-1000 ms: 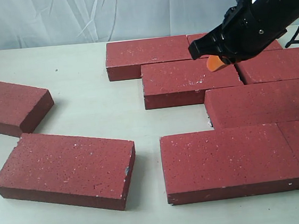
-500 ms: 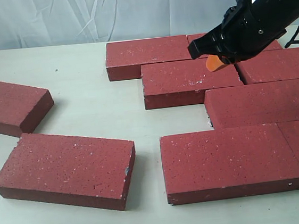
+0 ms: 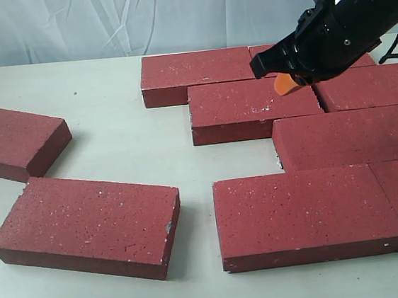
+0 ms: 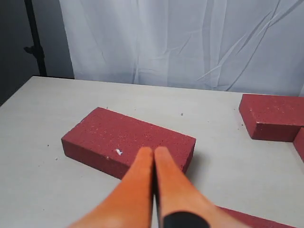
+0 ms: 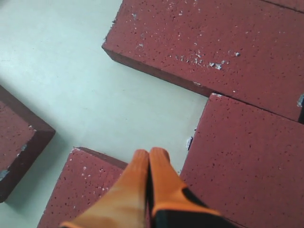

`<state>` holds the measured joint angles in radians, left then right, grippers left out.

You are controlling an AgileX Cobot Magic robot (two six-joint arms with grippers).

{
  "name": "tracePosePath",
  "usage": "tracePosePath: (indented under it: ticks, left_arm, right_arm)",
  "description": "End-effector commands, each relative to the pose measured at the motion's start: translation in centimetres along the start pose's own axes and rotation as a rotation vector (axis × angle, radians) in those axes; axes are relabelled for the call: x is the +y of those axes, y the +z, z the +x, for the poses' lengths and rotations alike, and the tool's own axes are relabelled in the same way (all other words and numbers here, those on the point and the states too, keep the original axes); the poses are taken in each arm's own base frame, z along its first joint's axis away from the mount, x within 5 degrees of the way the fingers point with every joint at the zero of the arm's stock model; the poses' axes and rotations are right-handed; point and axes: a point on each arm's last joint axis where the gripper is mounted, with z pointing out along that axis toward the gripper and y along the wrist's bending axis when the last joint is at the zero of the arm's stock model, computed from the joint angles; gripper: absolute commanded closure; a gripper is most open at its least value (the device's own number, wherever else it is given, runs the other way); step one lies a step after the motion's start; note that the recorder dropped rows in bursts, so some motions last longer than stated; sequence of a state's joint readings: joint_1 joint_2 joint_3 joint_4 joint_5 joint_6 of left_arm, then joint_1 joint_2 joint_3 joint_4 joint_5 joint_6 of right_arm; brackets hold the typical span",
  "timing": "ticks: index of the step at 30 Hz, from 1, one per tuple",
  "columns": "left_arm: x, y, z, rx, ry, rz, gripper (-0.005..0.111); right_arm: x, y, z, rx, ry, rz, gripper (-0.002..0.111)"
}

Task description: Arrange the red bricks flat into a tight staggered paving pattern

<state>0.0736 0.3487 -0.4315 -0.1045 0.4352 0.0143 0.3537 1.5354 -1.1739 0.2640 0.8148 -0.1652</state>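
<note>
Several red bricks (image 3: 251, 104) lie flat in staggered rows on the right of the table, among them a front brick (image 3: 305, 212). Two loose bricks (image 3: 86, 225) (image 3: 12, 136) lie apart on the left. My right gripper (image 3: 288, 83) hovers over the second row, shut and empty. In the right wrist view its orange fingertips (image 5: 150, 153) are pressed together above a gap between bricks (image 5: 247, 161) (image 5: 85, 190). My left gripper (image 4: 153, 151) is shut with nothing in it, hanging near a loose brick (image 4: 128, 140). It is outside the exterior view.
A bare pale tabletop (image 3: 107, 87) separates the loose bricks from the paved group. A white curtain (image 3: 100, 20) hangs behind the table. The left wrist view shows another brick's end (image 4: 273, 114) and the table's edge beside a dark stand (image 4: 35, 38).
</note>
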Motion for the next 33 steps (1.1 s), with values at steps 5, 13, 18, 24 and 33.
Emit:
tracePosePath:
  ticks: [5,13,18,24,33]
  left_arm:
    - [-0.2,0.3,0.2,0.047,-0.061,0.020,0.107]
    - [-0.1,5.2,0.4,0.523,0.023,0.020,0.107]
    - [0.1,10.6,-0.1,0.739,0.042,0.021,0.107]
    - [0.6,15.7,0.3,0.857,0.068,0.002,0.107]
    - [1.2,20.4,3.3,0.987,0.073,-0.008,0.107]
  right_arm:
    - [0.0,-0.3,0.0,-0.019,0.005,-0.004,0.109]
    - [0.4,0.6,0.0,0.006,0.021,-0.062,0.109]
    - [0.9,1.0,0.0,0.010,-0.001,-0.127,0.109]
    - [4.4,1.4,0.4,0.025,-0.119,-0.175,0.109]
    - [10.1,2.0,1.3,0.011,-0.296,-0.234,0.109]
